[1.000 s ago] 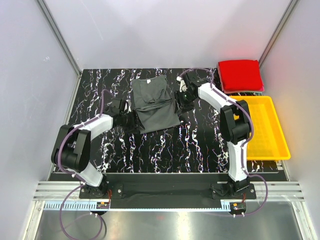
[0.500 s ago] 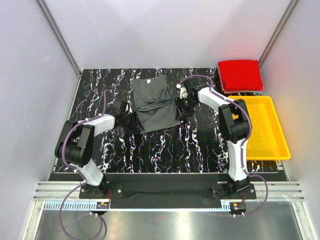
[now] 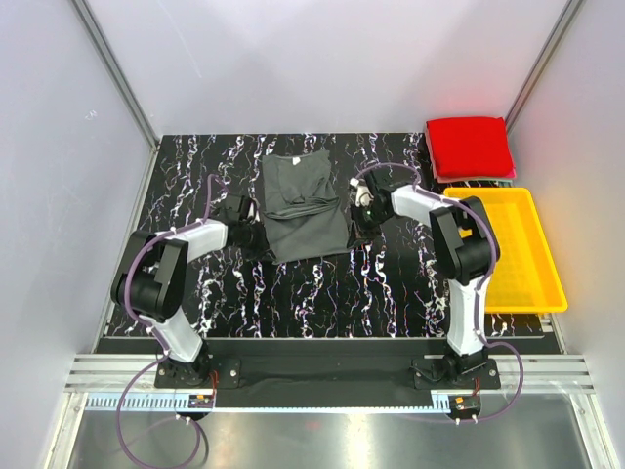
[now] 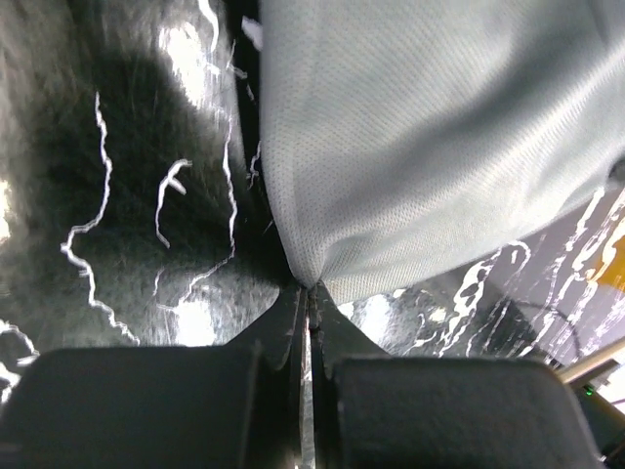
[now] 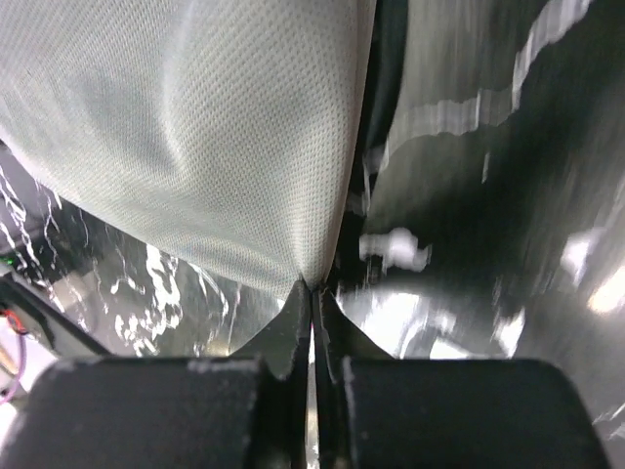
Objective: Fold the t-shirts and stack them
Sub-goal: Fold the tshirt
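At the left jaws: tips pressed together, clamped on a corner of the dark grey t-shirt [image 4: 439, 147], cloth pinched right at the tips and fanning up and to the right in the left wrist view, above the black marbled worktop [image 4: 146, 195]. At the right jaws: likewise closed tight on another corner of the same shirt, fabric caught between the tips and spreading up and to the left in the right wrist view, bare worktop to the right of it.

Seen from above: left jaws at the near left corner of the shirt, right jaws at its near right corner, both low at the worktop, the near hem running between the 2. Left arm [image 3: 195, 237] reaching in from the left, right arm [image 3: 415, 200] bent in from the right.

Dark grey t-shirt spread about the middle of the worktop, a little toward the far side, collar at the far end, folds bunched across its middle.

Further out, at the far right corner: bright red t-shirt [image 3: 471, 145], folded square, on top of a pink edge [image 3: 483, 177] of cloth just showing beneath on the near side. Just near of that stack, along the right edge: yellow tray [image 3: 508, 254], well apart from the grey shirt. Pale walls [image 3: 322, 59] on 3 sides of the worktop.
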`<act>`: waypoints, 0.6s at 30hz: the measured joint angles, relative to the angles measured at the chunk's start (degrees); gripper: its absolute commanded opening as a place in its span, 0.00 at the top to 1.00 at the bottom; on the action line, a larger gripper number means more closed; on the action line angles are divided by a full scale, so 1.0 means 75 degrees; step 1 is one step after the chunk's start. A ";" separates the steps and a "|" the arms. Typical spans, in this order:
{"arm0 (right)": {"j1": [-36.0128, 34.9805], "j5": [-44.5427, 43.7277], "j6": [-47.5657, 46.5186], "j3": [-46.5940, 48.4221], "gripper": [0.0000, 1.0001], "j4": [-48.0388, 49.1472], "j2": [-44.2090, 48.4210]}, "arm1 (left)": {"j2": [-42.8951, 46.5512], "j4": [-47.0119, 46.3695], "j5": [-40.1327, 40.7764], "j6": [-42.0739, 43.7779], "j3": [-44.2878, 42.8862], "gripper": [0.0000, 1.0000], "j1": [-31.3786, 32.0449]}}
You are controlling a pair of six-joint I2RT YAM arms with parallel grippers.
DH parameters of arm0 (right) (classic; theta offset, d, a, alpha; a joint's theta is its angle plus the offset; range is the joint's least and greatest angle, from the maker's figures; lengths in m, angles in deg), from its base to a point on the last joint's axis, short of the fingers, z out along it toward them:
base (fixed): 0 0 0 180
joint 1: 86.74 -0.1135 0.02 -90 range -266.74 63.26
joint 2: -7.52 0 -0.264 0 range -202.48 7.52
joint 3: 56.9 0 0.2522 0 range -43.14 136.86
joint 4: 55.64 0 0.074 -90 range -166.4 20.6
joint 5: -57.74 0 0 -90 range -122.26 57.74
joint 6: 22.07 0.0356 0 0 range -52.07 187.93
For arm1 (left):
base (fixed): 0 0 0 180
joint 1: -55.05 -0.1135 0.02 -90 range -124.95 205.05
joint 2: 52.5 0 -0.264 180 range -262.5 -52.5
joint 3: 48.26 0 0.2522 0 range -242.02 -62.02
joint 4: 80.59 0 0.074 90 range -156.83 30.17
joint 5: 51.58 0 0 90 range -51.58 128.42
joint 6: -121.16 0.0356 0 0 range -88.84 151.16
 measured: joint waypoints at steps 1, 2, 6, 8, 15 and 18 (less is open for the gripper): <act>0.0000 0.0006 0.0114 -0.0277 1.00 0.0093 0.0172 | 0.0006 0.0137 0.0087 -0.0003 -0.0041 1.00 0.0044; 0.0000 0.0009 0.0236 -0.0589 1.00 0.0198 0.0361 | 0.0032 0.0242 0.0157 -0.0009 -0.0052 1.00 0.0102; -0.0026 -0.0012 0.0784 -0.1950 1.00 0.0641 0.1239 | 0.0484 0.0589 0.0478 -0.0041 0.0251 1.00 0.0417; -0.0096 -0.0041 0.1142 -0.2731 1.00 0.0863 0.1778 | 0.1011 0.0761 0.0560 -0.0064 0.0670 1.00 0.0667; -0.0991 -0.0358 0.2553 -0.4878 0.85 0.1778 0.3407 | 0.2189 0.1166 0.0810 -0.0318 0.1839 0.71 0.1545; -0.1297 -0.0697 0.3019 -0.5225 0.65 0.1705 0.3905 | 0.2897 0.1378 0.0868 -0.0562 0.2235 0.50 0.1667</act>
